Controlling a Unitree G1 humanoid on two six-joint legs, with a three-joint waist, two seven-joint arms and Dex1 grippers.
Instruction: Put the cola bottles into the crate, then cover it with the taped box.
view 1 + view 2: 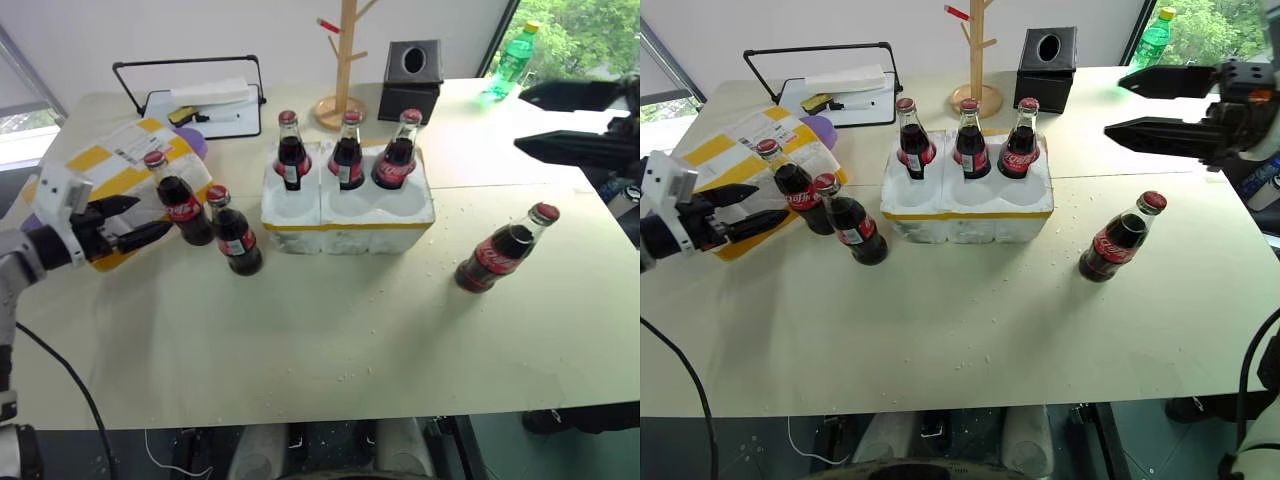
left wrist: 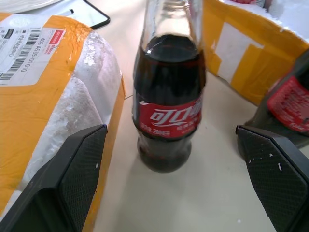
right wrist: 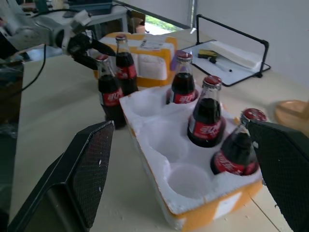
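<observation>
Bottles (image 1: 291,152) fill the three back holes of the crate (image 1: 347,215) on the tabletop (image 1: 330,330), and the three front holes have none. Two more stand upright by the taped box (image 1: 100,170), and the nearer one (image 1: 180,202) is right in front of the left end effector (image 1: 128,222), which is wide open and holds nothing, so that arm is closest. The last bottle (image 1: 505,250) stands far off to the right, below the right end effector (image 1: 1160,105), also wide open with nothing in it.

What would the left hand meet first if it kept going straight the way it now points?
Most likely the nearest cola bottle: the left hand is open, and its wrist view has that bottle centred between the fingers. The taped box lies close alongside one finger, so a graze there is possible.
</observation>
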